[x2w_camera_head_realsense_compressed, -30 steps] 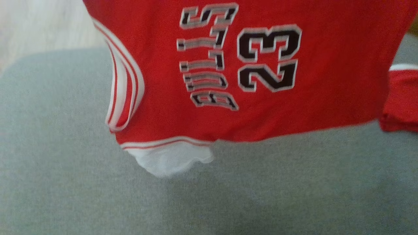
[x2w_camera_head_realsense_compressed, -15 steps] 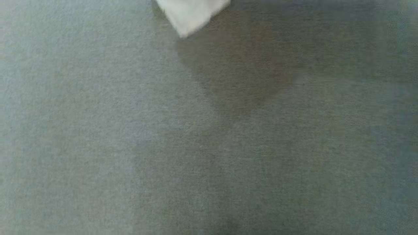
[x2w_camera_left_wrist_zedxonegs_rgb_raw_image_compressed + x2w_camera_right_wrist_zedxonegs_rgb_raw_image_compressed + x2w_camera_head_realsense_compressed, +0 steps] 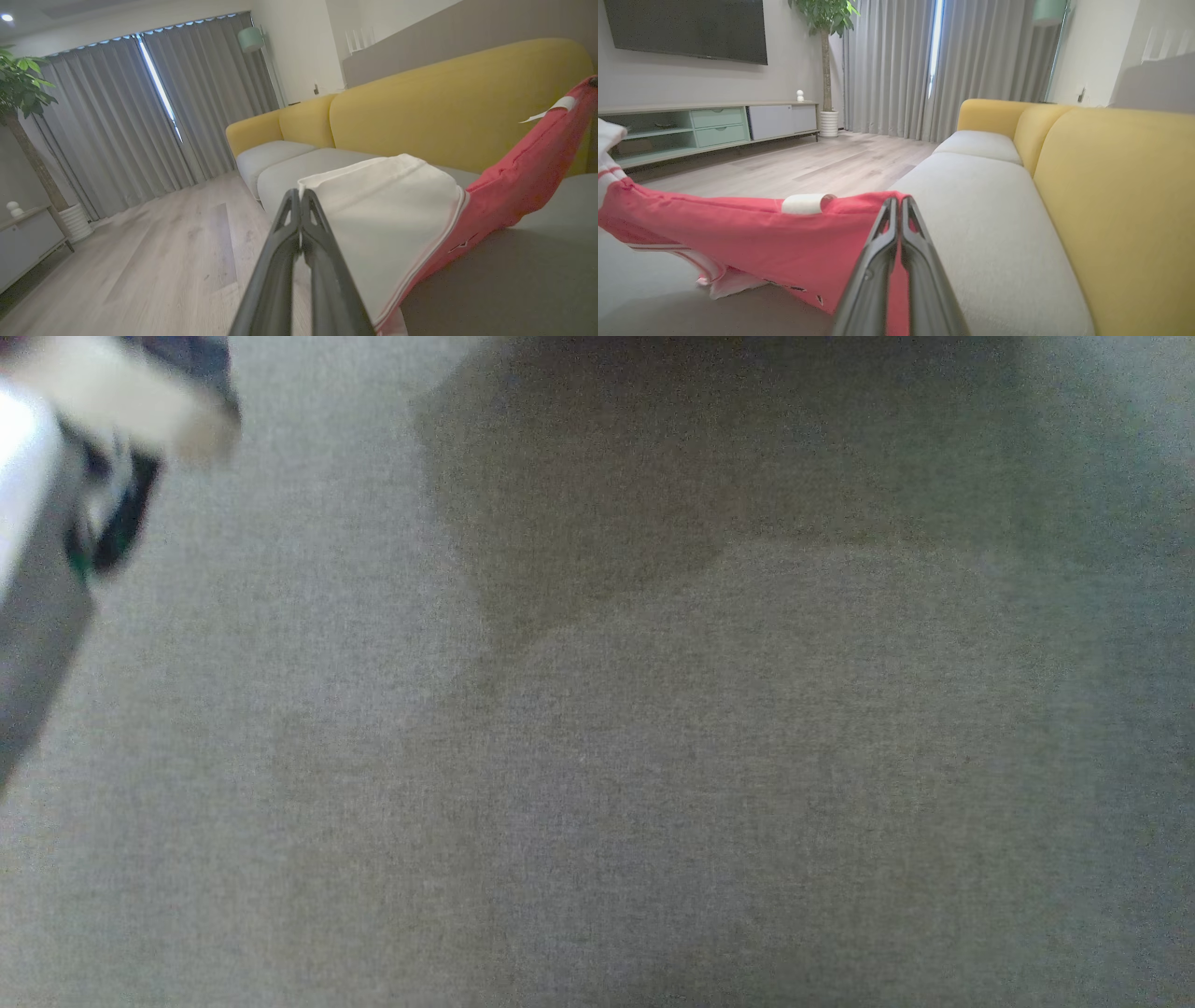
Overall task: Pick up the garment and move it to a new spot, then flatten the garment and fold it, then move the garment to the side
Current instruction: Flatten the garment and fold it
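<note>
Left fingers [image 3: 276, 261] and right fingers [image 3: 874, 261] pinch the garment [image 3: 761, 238] (red, white-trimmed).

We are seeing a soft red cloth garment [image 3: 784, 252] with a matt face and a white cloth panel [image 3: 387, 219]. We are looking down on a grey seat cushion [image 3: 653, 756] of rough woven fabric, backed by yellow upholstery [image 3: 1125, 196] in a smooth matt weave. The pale wood plank floor [image 3: 822, 163] is showing a faint sheen, and the long dark fingers [image 3: 275, 261] of the left gripper [image 3: 300, 192] are looking like matt plastic.
</note>
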`<state>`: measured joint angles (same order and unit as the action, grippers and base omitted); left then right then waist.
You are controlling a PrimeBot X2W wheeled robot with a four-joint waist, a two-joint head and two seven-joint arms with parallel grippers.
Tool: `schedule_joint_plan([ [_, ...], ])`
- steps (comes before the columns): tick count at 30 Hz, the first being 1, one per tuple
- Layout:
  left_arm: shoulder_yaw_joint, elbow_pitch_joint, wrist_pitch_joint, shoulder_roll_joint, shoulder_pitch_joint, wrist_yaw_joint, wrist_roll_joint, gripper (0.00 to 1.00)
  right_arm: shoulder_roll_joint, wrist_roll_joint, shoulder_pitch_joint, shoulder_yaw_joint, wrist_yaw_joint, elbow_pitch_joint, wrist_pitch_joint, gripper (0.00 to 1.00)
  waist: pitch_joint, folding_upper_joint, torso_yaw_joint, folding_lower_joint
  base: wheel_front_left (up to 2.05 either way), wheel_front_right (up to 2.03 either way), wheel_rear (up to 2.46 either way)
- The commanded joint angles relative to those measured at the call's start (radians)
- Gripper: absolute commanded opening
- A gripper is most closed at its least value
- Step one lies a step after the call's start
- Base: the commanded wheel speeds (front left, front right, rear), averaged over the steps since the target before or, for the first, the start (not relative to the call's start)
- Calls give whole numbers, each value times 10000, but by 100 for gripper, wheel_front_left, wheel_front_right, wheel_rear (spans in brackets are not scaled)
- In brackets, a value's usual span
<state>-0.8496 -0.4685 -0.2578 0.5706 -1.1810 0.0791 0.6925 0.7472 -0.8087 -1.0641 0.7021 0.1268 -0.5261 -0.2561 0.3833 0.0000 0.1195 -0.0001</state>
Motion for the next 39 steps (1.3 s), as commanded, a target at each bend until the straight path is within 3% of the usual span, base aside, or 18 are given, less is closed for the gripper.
schedule_joint_plan([
  [1, 733, 619, -38, 780, 559, -166, -106, 0, 401, -441, 850, 121, 39, 494, -55, 0, -519, 0, -163, 1, 0, 0, 0],
  [8, 1191, 2501, -39, 1706, 5205, -662, -134, 0, 848, -1510, 3792, 628, 39, 1583, -56, 0, -1651, 0, -629, 1, 0, 0, 0],
  [13, 1149, 3542, -39, 1904, 8125, -1234, -80, 0, 922, -1897, 5725, 440, 39, 2048, -56, 0, -2375, 0, -779, 1, 0, 0, 0],
  [22, 924, 4674, -39, 2161, 11026, -1720, 393, 0, 985, -1769, 8483, -700, 39, 2711, -56, 0, -3161, 0, -804, 1, 0, 0, 0],
  [31, 800, 5799, 360, 2540, 11893, -1953, 859, 0, 963, -1402, 10279, -1736, 39, 3488, -56, 0, -3274, 0, -782, 1, 0, 0, 0],
  [39, 1099, 5229, 301, 1842, 10127, -1899, 269, 0, 617, -1130, 9874, -1942, 39, 3362, -57, 0, -2722, 0, -672, 1, 0, 0, 0],
])
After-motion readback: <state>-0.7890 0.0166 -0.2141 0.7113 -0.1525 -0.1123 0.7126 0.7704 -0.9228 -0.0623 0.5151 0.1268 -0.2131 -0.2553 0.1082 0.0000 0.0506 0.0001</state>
